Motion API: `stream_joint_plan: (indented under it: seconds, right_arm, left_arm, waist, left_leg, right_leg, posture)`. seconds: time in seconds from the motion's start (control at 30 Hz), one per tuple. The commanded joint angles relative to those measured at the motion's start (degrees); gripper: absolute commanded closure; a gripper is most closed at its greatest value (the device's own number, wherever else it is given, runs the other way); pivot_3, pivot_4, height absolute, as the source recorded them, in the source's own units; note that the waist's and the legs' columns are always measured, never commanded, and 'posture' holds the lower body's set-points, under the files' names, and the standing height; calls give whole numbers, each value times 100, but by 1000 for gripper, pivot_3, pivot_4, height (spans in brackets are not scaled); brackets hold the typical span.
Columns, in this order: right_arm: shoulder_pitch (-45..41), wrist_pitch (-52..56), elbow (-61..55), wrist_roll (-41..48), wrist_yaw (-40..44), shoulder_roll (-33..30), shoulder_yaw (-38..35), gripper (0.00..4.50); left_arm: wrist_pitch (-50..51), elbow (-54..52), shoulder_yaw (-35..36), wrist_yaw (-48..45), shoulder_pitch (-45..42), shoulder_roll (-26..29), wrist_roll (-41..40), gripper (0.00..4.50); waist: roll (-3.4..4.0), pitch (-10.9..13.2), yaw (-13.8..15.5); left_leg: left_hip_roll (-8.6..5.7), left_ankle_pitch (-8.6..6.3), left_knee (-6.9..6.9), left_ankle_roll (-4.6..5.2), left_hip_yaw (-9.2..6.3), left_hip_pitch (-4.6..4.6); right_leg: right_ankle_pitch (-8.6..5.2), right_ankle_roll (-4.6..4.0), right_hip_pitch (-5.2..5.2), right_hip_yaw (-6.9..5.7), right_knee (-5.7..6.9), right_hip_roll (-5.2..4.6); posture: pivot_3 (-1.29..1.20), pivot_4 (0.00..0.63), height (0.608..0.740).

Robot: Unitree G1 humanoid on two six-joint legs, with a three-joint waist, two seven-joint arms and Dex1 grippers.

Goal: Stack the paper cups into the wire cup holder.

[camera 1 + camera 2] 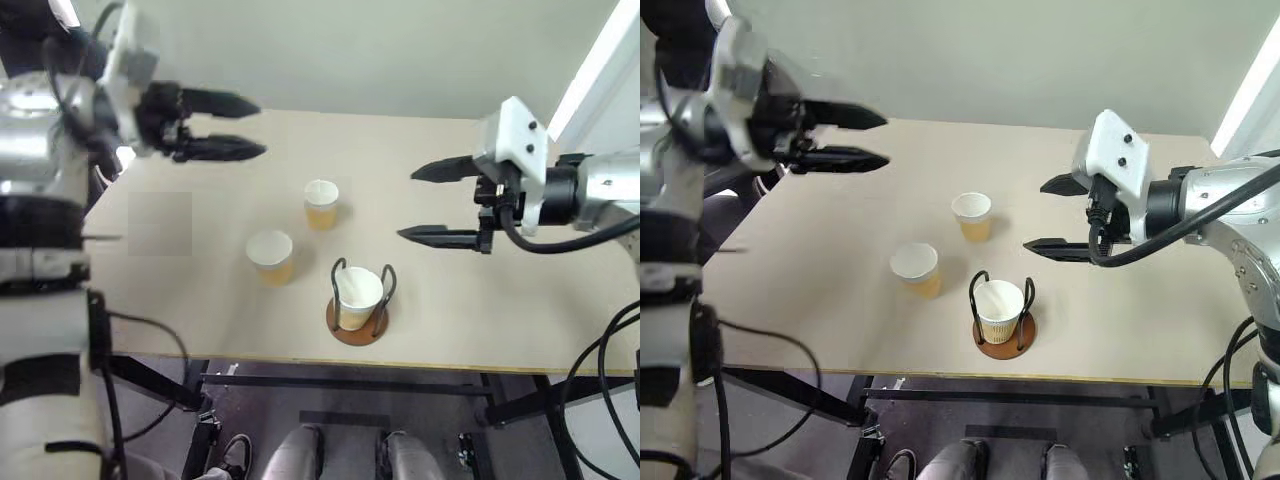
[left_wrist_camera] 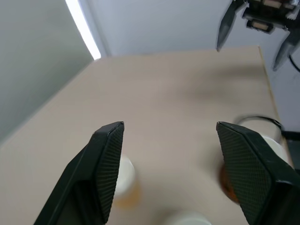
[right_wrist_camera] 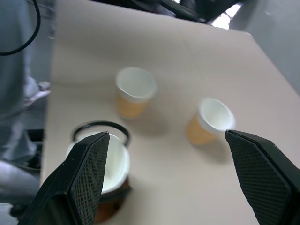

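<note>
One cup [image 1: 359, 296] is already sitting upright in the holder [image 1: 358, 322], which is standing close to the bench's [image 1: 500, 320] front edge, about midway along it. Two more cups are standing upright on the open bench: one [image 1: 271, 257] just beside the holder on its left, slightly further from the front edge, and another [image 1: 321, 204] beyond both, nearer the middle of the bench. Neither is touching the other or the holder.

The right gripper [image 1: 430, 204] is hanging in the air above the right half of the bench, jaws spread wide and holding nothing. The left gripper [image 1: 232, 125] is hovering over the far left corner, also parted and empty, its fingers pointing across toward the right.

So the first cup looks placed, and the step in hand is going for the second. The next move calls for bringing an open gripper down around one of the loose cups, closing gently enough that the thin paper wall is not crushing, then lifting and nesting it straight down into the seated cup between the wire loops. The cup nearer the holder looks the easier pick; clipping a loop on the way in is the risk
</note>
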Motion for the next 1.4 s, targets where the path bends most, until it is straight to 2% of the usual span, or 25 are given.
stream_joint_plan:
  seconds: [0.03,0.1,0.2,0.4,0.5,0.63,0.87,1.23,1.4]
  right_arm:
    - [180,48,-264,8,-268,-326,-638,437]
    - [368,146,-430,48,-412,-414,-799,437]
    - [591,390,-753,211,-659,-398,-981,437]
    - [821,869,-1219,525,-1121,-374,-1272,437]
    - [903,1074,-1387,682,-1286,-411,-1421,437]
    - [1063,1254,-1556,864,-1412,-506,-1645,437]
    - [1026,1219,-1494,1008,-1552,-553,-1598,437]
    - [1008,1569,-1645,1527,-1879,-576,-1686,437]
    - [952,1822,-1726,1881,-2056,-605,-1782,437]
  left_arm:
    - [-1676,1613,-671,-97,-964,-596,1135,1127]
    - [-2593,2401,-946,165,-1300,-966,1749,1127]
    - [-3002,3138,-1106,423,-1538,-1368,2247,1127]
    - [-3374,3706,-1380,1374,-1591,-1859,3204,1127]
    - [-3332,3773,-1170,1310,-1618,-1949,3250,1127]
    - [-3230,3773,-936,742,-1654,-1850,3220,1127]
    - [-3443,3829,-1290,2097,-1369,-2013,4035,1127]
    - [-3096,3938,-1243,2617,-1042,-2480,4331,1127]
    - [-3037,3948,-1195,2949,-952,-2587,4422,1127]
  waist:
    - [2,1,0]
    - [9,5,10]
    - [22,14,-18]
    - [29,18,-45]
    - [30,19,-23]
    - [29,18,23]
    - [39,22,64]
    - [39,22,54]
    - [37,21,38]
  left_leg:
    - [-1,-7,2,12,5,-11]
    - [-4,-28,20,28,8,-21]
    - [-2,-19,57,40,23,-29]
    - [15,-61,99,97,71,-54]
    - [13,-74,106,115,89,-68]
    - [9,-98,140,129,98,-85]
    - [2,-124,209,148,110,-74]
    - [-21,-98,205,164,139,-22]
    - [-39,-69,195,193,157,-4]
  right_leg:
    - [-2,27,-2,-2,-10,-6]
    - [4,77,-3,-1,-14,-9]
    - [10,163,-3,1,-9,-11]
    - [-42,229,-11,19,-8,-14]
    - [-48,240,-13,27,-12,-16]
    - [-52,252,-18,29,-17,-13]
    - [-35,261,-3,30,1,-14]
    - [21,234,25,91,6,-7]
    - [40,255,29,140,6,0]
  posture:
    - [0,150,740]
    - [0,150,740]
    - [0,150,740]
    - [0,150,740]
    - [0,150,740]
    - [0,150,740]
    - [0,150,740]
    - [0,150,740]
    - [0,150,740]
